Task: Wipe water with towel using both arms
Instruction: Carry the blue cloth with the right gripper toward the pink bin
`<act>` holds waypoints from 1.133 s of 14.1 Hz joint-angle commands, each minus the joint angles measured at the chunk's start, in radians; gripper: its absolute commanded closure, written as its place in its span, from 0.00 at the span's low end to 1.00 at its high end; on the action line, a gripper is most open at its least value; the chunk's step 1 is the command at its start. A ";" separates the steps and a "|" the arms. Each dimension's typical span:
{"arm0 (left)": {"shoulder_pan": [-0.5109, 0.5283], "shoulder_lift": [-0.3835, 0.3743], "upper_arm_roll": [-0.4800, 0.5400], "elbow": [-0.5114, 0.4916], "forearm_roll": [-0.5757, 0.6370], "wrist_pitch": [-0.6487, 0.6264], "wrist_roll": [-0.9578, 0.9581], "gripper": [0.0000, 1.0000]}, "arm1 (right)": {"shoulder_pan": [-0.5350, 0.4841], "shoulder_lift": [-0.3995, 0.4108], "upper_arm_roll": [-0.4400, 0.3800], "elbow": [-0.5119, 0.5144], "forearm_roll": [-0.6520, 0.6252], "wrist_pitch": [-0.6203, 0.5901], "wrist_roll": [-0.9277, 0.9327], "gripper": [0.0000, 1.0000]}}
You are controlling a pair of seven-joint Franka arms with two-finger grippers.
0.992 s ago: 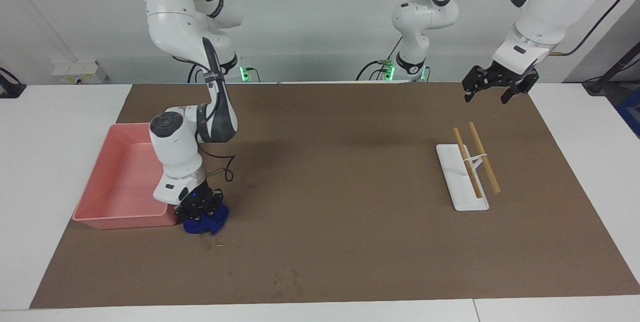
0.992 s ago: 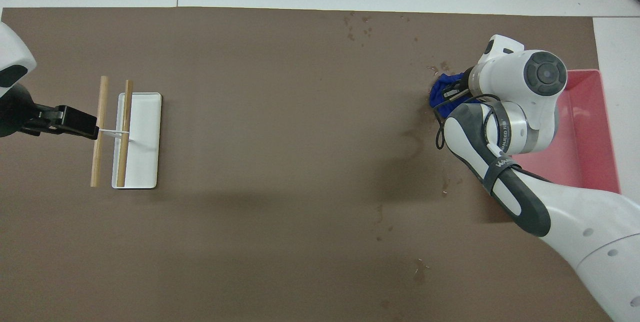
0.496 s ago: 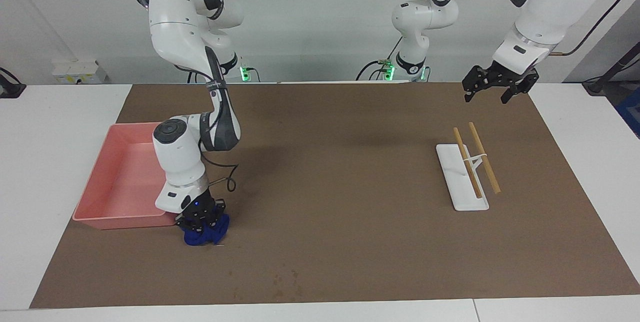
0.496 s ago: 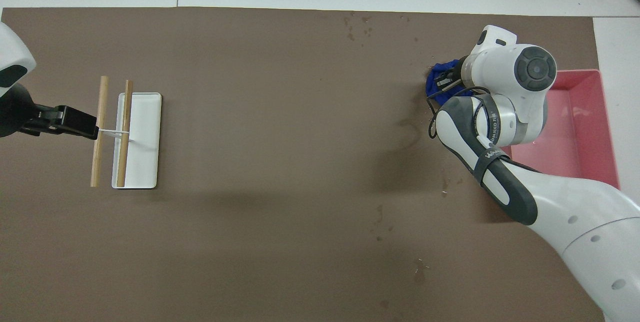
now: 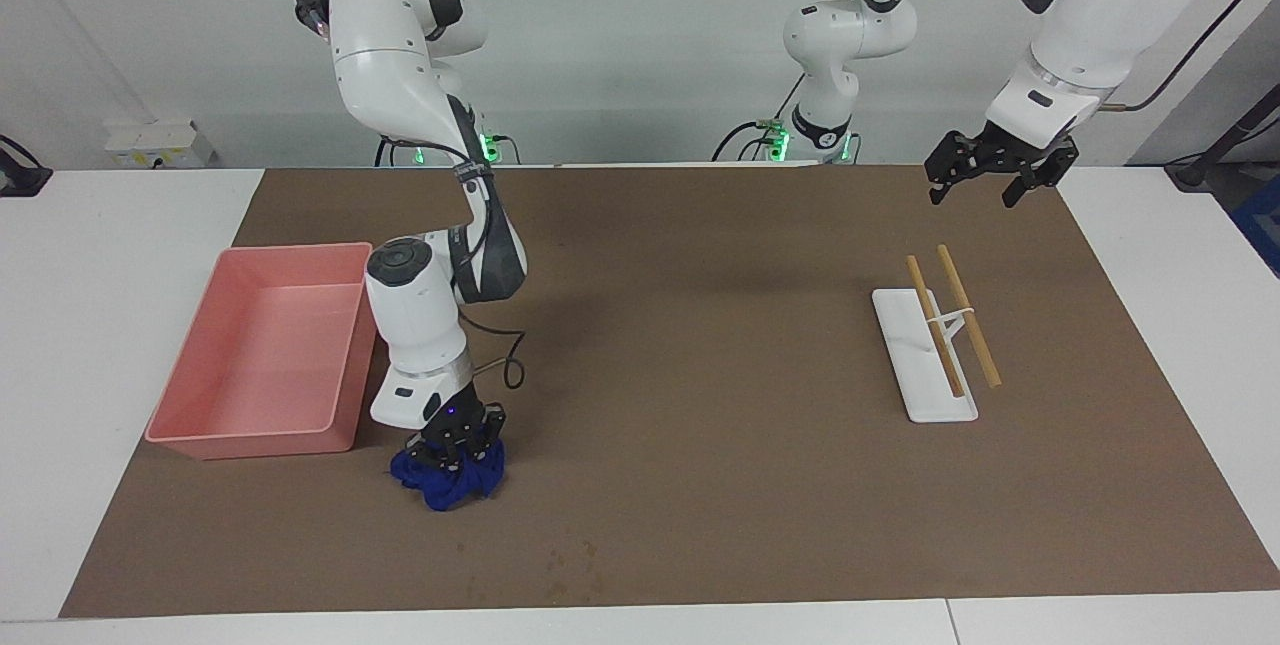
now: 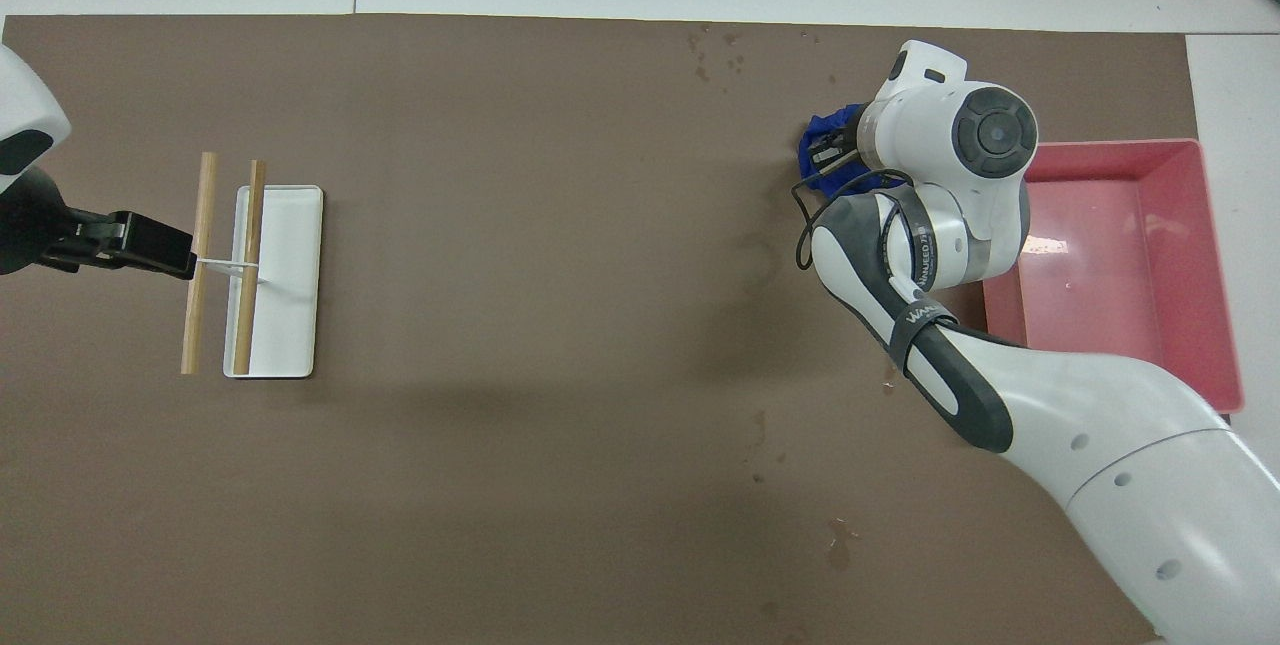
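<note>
The blue towel (image 5: pixel 447 485) (image 6: pixel 817 137) lies bunched on the brown mat, close to the pink tray's corner farthest from the robots. My right gripper (image 5: pixel 456 451) (image 6: pixel 836 156) points down at a slant, shut on the towel and pressing it against the mat; the wrist hides most of the cloth from above. Water shows as faint dark specks (image 5: pixel 560 563) (image 6: pixel 716 51) near the mat's edge farthest from the robots, and as more blotches (image 6: pixel 838 547) closer to the robots. My left gripper (image 5: pixel 972 197) (image 6: pixel 172 252) waits open and empty in the air over the left arm's end of the mat.
A pink tray (image 5: pixel 200 437) (image 6: pixel 1212 255) stands at the right arm's end of the mat. A white tray (image 5: pixel 925 375) (image 6: pixel 290 305) with two wooden sticks (image 5: pixel 968 317) (image 6: pixel 205 255) running along its length sits toward the left arm's end.
My right arm has dragged the towel along the mat, away from the pink tray toward the table's middle and a little farther from the robots. The left arm has not moved.
</note>
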 commanded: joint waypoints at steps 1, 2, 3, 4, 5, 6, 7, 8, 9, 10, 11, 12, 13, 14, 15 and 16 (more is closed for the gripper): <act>0.002 -0.028 0.001 -0.030 0.017 0.002 0.002 0.00 | -0.046 0.031 0.008 0.056 -0.102 -0.011 -0.018 1.00; 0.002 -0.029 0.001 -0.030 0.017 0.002 0.002 0.00 | -0.072 0.033 0.008 0.056 -0.142 -0.010 -0.059 1.00; 0.002 -0.030 0.001 -0.030 0.017 0.002 0.004 0.00 | -0.090 0.034 0.008 0.056 -0.162 -0.008 -0.095 1.00; 0.002 -0.030 0.001 -0.030 0.017 0.002 0.002 0.00 | -0.102 0.036 0.008 0.056 -0.167 0.004 -0.131 1.00; 0.002 -0.028 0.001 -0.030 0.017 0.002 0.002 0.00 | -0.113 0.039 0.008 0.056 -0.173 0.022 -0.177 1.00; 0.002 -0.028 0.001 -0.030 0.017 0.002 0.002 0.00 | -0.113 0.048 0.008 0.058 -0.189 0.029 -0.222 1.00; 0.003 -0.028 0.001 -0.030 0.017 0.002 0.002 0.00 | -0.113 0.050 0.006 0.066 -0.193 0.029 -0.235 1.00; 0.003 -0.029 0.001 -0.030 0.017 0.002 0.002 0.00 | -0.113 0.048 0.008 0.067 -0.184 0.029 -0.230 1.00; 0.003 -0.030 0.001 -0.030 0.017 0.002 0.002 0.00 | -0.110 0.048 0.008 0.067 -0.164 0.029 -0.209 1.00; 0.003 -0.030 0.001 -0.030 0.017 0.002 0.002 0.00 | -0.098 0.045 0.009 0.060 -0.129 0.026 -0.137 1.00; 0.003 -0.030 0.001 -0.030 0.017 0.002 0.002 0.00 | -0.080 0.042 0.011 0.052 -0.096 0.018 -0.042 1.00; 0.003 -0.030 0.001 -0.030 0.017 0.002 0.002 0.00 | -0.055 0.042 0.011 0.053 -0.088 0.012 0.019 1.00; 0.003 -0.030 0.001 -0.030 0.017 0.002 0.002 0.00 | -0.044 0.041 0.012 0.053 -0.086 0.009 0.052 1.00; 0.003 -0.028 0.001 -0.030 0.017 0.002 0.002 0.00 | -0.041 0.039 0.014 0.053 -0.077 0.006 0.078 1.00; 0.003 -0.029 0.001 -0.030 0.017 0.002 0.002 0.00 | -0.043 0.039 0.020 0.053 -0.054 -0.002 0.092 1.00; 0.003 -0.030 0.001 -0.030 0.017 0.002 0.002 0.00 | -0.044 0.037 0.029 0.055 -0.004 -0.013 0.095 1.00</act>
